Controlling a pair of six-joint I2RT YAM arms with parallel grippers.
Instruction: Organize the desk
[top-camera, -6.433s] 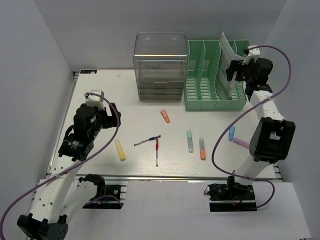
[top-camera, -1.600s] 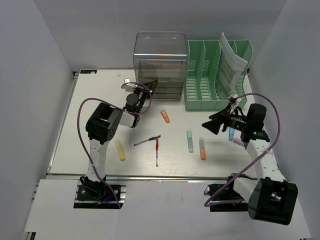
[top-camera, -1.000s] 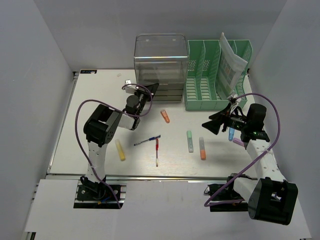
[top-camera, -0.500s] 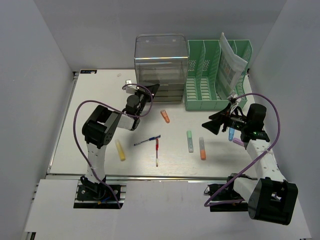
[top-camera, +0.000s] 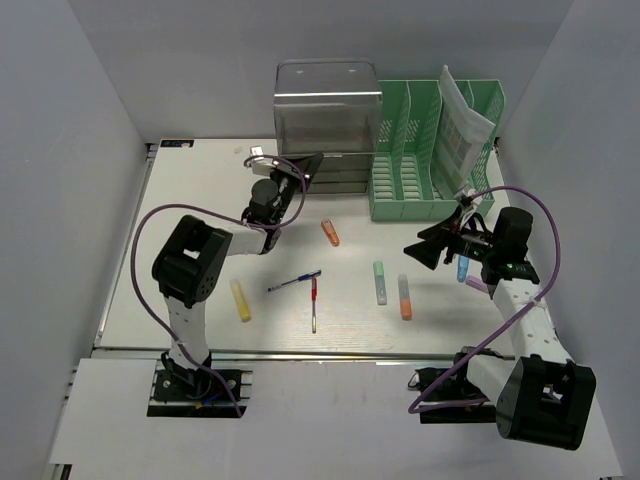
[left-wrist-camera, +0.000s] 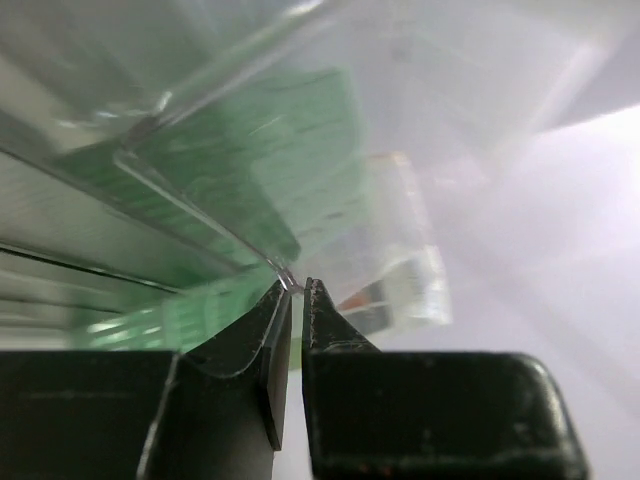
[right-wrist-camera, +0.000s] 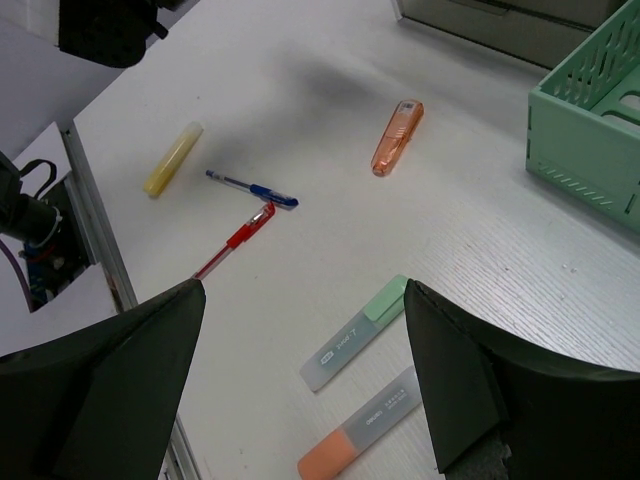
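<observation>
**Desk from above: margins, free surface and inventory**

The desk (top-camera: 190, 190), an off-white tabletop, spans the overhead view from the metal rail (top-camera: 330, 352) along its near edge to the back wall. Grey walls close it in on the left, right and far sides. Just beyond the rail, a bare strip runs the full width.

Loose items lie mid-desk.
- **Two pens:** a red pen (top-camera: 313, 303) and a blue pen (top-camera: 294, 282) lie with their tips close together.
- **Six highlighters:**
  - The yellow highlighter (top-camera: 241, 299) lies leftmost, with a broad bare band between it and the left edge.
  - The green highlighter (top-camera: 380, 282) and the near orange highlighter (top-camera: 405, 296) lie parallel, just beside each other.
  - The purple highlighter (top-camera: 482, 286) and the blue highlighter (top-camera: 463, 266) lie by the right arm, partly hidden.
  - The far orange highlighter (top-camera: 330, 232) lies alone.

The right gripper (right-wrist-camera: 300, 290) hangs above the desk right of centre, with its fingers spread wide and holding nothing.

At the far edge stand one clear drawer unit (top-camera: 328, 120) and, just beside it, one green file rack (top-camera: 420, 190). The rack holds one tilted booklet (top-camera: 462, 125). The left gripper (left-wrist-camera: 296, 285) sits at the unit's lower left corner. Its fingers are drawn narrow, and their tips pinch a thin clear edge of the unit.
</observation>
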